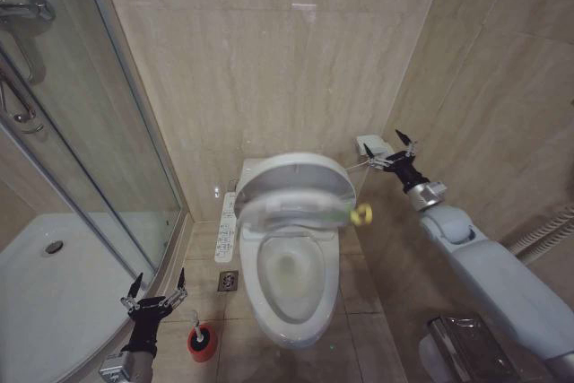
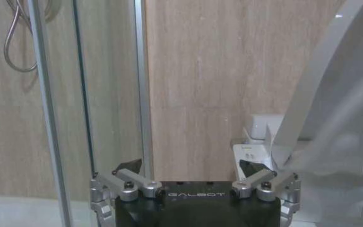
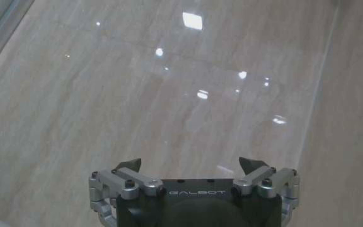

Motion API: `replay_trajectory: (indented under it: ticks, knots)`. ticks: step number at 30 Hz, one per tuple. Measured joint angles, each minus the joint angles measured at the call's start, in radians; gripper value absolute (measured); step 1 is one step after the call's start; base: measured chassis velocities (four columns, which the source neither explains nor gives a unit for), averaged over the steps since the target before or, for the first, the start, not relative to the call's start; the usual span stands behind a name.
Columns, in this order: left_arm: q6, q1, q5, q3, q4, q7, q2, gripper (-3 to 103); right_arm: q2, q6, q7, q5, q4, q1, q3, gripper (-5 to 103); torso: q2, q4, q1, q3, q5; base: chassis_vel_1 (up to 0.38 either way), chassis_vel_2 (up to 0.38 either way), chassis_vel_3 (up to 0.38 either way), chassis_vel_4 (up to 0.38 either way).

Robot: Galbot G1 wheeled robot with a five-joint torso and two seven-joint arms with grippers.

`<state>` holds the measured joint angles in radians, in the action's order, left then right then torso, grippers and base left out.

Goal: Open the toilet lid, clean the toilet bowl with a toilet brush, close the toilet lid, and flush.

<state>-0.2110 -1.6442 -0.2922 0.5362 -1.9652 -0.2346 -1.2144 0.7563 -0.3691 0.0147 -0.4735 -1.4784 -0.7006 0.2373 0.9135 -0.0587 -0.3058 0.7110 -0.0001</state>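
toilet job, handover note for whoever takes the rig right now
Left gripper: open, empty, low by the shower glass, just beside the brush.
Right gripper: open, empty, up near the wall right of the lid.
Lid is part raised, blurred, and held by neither gripper. Bowl exposed.
Brush stands in its red cup on the floor, left of the bowl.
Left: scrub, close lid, flush.

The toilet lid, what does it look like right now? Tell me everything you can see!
The toilet lid is a big, shiny white oval that looks like plastic. It is lifted partway, tilted over the back of the toilet bowl, so the bowl is open in front. It looks a little blurry. A small yellow-green ring hangs at its edge on the robot's right. The right gripper, open, is just beside it, not holding it. In the left wrist view its pale edge slants up.
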Motion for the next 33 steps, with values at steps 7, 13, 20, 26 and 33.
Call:
replay_trajectory:
  ticks: [7,13,20,26,33]
  knots:
    - [0.000,0.000,0.000,0.000,0.000,0.000,0.000,100,-0.006,-0.008,-0.020,-0.007,-0.031,-0.036,0.020,100,0.000,0.0000,0.000,0.000,0.0002,0.000,0.000,0.000,0.000]
    - [0.000,0.000,0.000,0.000,0.000,0.000,0.000,100,0.026,0.015,-0.049,0.005,-0.037,-0.018,0.003,100,0.000,0.0002,0.000,0.000,0.0002,0.000,0.000,0.000,0.000]
    - [0.000,0.000,0.000,0.000,0.000,0.000,0.000,100,0.053,0.060,-0.085,-0.006,-0.062,0.020,-0.032,100,0.000,0.0004,0.000,0.000,0.0000,0.000,0.000,0.000,0.000]
    - [0.000,0.000,0.000,0.000,0.000,0.000,0.000,100,-0.006,0.059,-0.081,-0.047,-0.100,-0.036,-0.005,100,0.000,-0.0001,0.000,0.000,-0.0001,0.000,0.000,0.000,0.000]
    - [0.000,0.000,0.000,0.000,0.000,0.000,0.000,100,-0.020,0.045,-0.078,-0.048,-0.136,-0.134,0.043,100,0.000,0.0001,0.000,0.000,0.0001,0.000,0.000,0.000,0.000]
